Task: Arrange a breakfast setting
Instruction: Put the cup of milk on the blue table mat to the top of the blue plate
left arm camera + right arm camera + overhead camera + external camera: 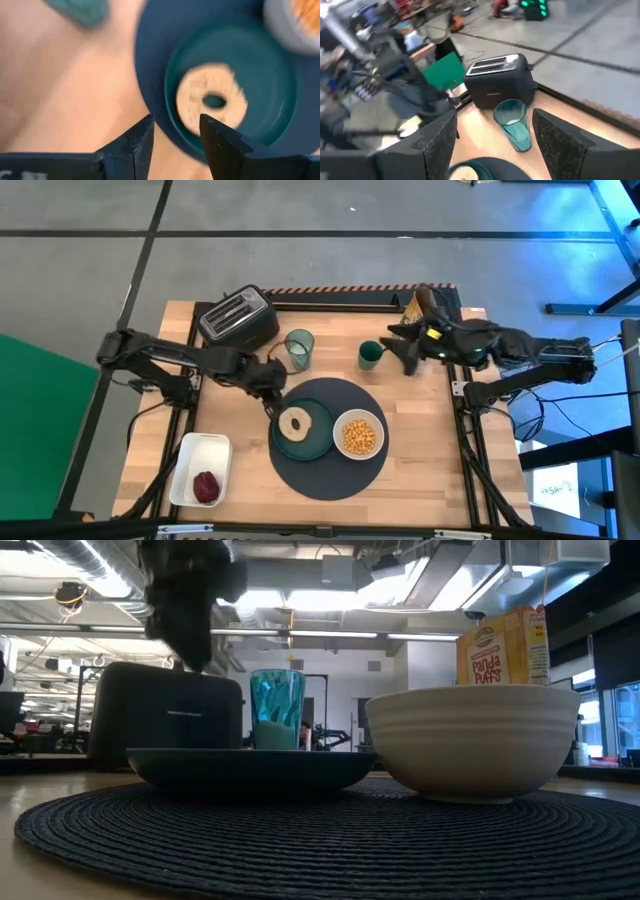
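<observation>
Tan bagel [296, 423] lies on teal plate [305, 442], on round dark-grey mat [330, 472] mid-table | left gripper [176, 134] empty, narrowly parted above plate's rim, likely released | right gripper [495, 137] wide, empty, near far-right edge

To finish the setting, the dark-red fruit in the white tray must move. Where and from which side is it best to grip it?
Probably from straight above, fingers closing across the middle of the dark-red fruit. It lies low inside the white tray, whose raised walls would block a sideways approach. The left gripper is the nearer one, beside the teal plate.
</observation>
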Motion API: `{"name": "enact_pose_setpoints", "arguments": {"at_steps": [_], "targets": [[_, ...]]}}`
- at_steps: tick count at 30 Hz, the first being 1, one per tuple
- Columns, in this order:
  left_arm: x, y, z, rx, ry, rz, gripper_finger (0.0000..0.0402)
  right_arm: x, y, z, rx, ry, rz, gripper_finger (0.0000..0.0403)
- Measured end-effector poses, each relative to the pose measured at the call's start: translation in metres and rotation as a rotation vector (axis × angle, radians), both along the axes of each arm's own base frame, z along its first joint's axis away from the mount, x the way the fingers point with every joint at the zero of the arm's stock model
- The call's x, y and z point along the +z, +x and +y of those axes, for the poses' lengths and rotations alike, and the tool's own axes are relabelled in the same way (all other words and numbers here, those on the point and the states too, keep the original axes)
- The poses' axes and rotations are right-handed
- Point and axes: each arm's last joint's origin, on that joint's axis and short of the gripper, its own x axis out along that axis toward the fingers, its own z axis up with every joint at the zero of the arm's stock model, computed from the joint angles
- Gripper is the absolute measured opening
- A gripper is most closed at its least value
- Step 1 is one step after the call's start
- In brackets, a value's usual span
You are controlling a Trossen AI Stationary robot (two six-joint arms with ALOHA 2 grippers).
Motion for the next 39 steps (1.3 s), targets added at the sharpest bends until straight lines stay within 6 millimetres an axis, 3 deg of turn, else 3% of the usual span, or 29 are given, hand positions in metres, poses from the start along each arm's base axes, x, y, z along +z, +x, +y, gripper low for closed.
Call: {"name": "enact_pose_setpoints", "arguments": {"at_steps": [8, 14, 18, 22, 28, 34, 39], "targets": [[0.068, -0.027, 0.022, -0.029, 0.251, -0.433, 0.0152, -0.033, 0.072, -0.004, 0.092, 0.107, 0.079, 0.0218], [0.087, -0.032, 0.034, -0.213, 0.432, -0.521, 0.0151, -0.046, 0.102, -0.014, -0.022, 0.074, 0.262, 0.0202], [0.087, -0.033, 0.037, -0.35, 0.514, -0.492, 0.0151, -0.07, 0.112, -0.019, -0.093, 0.117, 0.479, 0.0191], [0.083, -0.029, 0.042, -0.469, 0.559, -0.459, 0.0151, -0.09, 0.122, -0.017, -0.117, 0.238, 0.543, 0.0182], [0.064, -0.005, 0.06, -0.567, 0.501, -0.451, 0.0151, -0.089, 0.122, -0.003, -0.141, 0.286, 0.516, 0.0179], [0.044, 0.02, 0.067, -0.449, 0.477, -0.404, 0.0151, -0.082, 0.106, 0.009, -0.14, 0.301, 0.549, 0.0179], [0.026, 0.026, 0.076, -0.382, 0.437, -0.301, 0.0151, -0.085, 0.103, 0.005, -0.168, 0.318, 0.582, 0.0179]]}}
